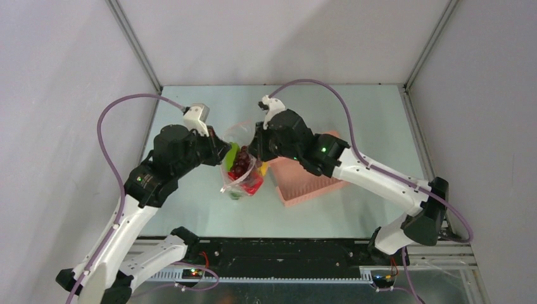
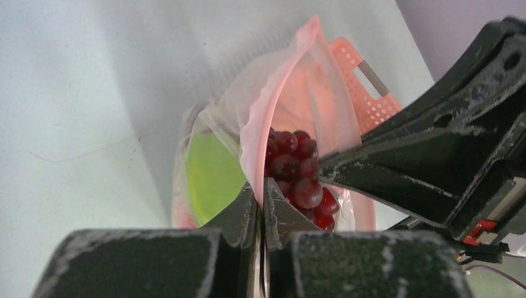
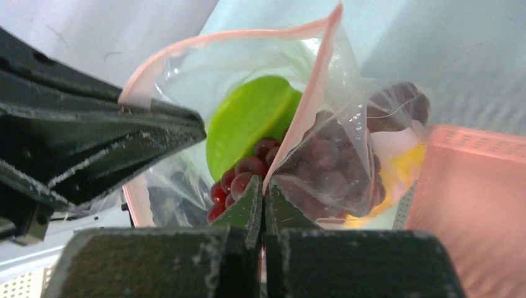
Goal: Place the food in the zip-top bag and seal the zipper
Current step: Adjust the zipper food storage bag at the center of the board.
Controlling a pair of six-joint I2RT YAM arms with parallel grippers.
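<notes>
The zip-top bag (image 1: 242,170) hangs between my two grippers above the table, with its mouth open. It holds dark maroon grapes (image 3: 248,169), a lime-green piece (image 3: 247,121), a red piece (image 1: 254,185) and a bit of leafy green (image 1: 235,195). My left gripper (image 2: 261,186) is shut on one side of the pinkish zipper (image 2: 257,133). My right gripper (image 3: 263,189) is shut on the other side of the zipper (image 3: 310,105). A yellow piece (image 3: 403,166) shows by the bag's right side next to the basket. I cannot tell whether it is inside the bag.
The pink slatted basket (image 1: 311,180) lies on the table right of the bag, under my right arm (image 1: 373,174). It also shows in the right wrist view (image 3: 477,205) and in the left wrist view (image 2: 366,93). Enclosure walls stand at the back and at both sides.
</notes>
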